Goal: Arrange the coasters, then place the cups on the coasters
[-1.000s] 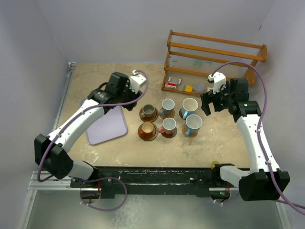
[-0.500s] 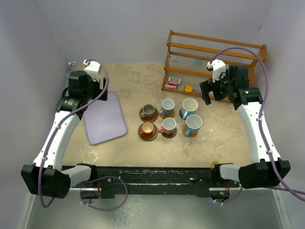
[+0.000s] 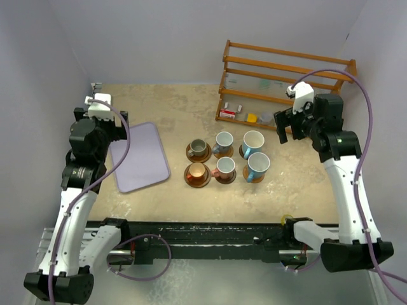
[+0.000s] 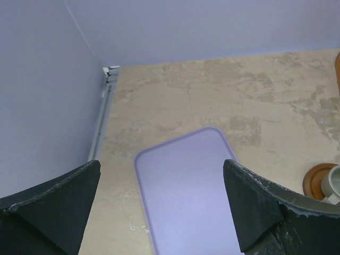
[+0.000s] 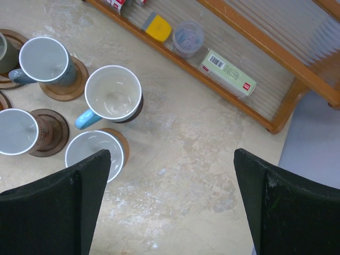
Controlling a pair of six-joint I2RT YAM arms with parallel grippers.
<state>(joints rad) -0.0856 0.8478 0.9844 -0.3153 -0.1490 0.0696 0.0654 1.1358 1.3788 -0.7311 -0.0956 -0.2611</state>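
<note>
Most of the rack (image 3: 286, 76) shows from above, but the right wrist view cuts it down to its bottom shelf. The tray (image 4: 183, 196) runs off the left wrist view's lower edge. Six cups (image 3: 253, 143) stand mid-surface (image 3: 292, 184) in two rows of three, and each hides all but the rim of its coaster (image 5: 53, 133). The left pincer (image 4: 162, 164) hangs over the tray. The right pincer (image 5: 172, 154) hangs between the cups and the rack. Both have their fingers spread apart and hold nothing.

cups (image 5: 113, 95) on coasters (image 5: 71, 87) | rack (image 5: 175, 57) beyond | jaws apart
</note>
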